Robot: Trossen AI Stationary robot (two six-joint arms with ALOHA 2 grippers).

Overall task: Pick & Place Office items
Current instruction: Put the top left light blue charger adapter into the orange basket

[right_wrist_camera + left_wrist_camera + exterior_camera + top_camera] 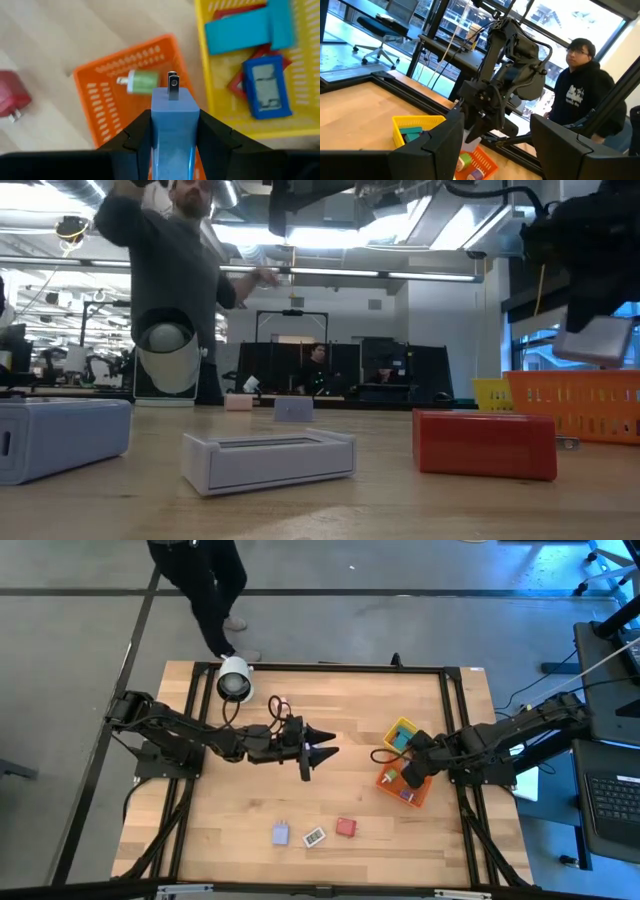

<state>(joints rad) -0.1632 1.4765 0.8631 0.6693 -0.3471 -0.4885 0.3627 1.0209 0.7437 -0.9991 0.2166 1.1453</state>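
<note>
Nearest the front edge of the worktop lay three small items in a row: a lavender block, a white piece just beside it, and a red block a little farther along, all resting flat and apart from both arms. Farther in on the right side, the right end effector hung over the orange bin, its fingers pressed onto a blue plug-like block whose metal prongs pointed away from the wrist. A green piece lay inside that orange bin. Touching it on the far side, the yellow bin held a teal piece and a blue block. Near the middle of the worktop, the left end effector hovered with its fingers spread and nothing between them, well apart from the bins. At the far left edge sat a white cylinder with a dark face, and beyond it a person stood on the floor.
</note>
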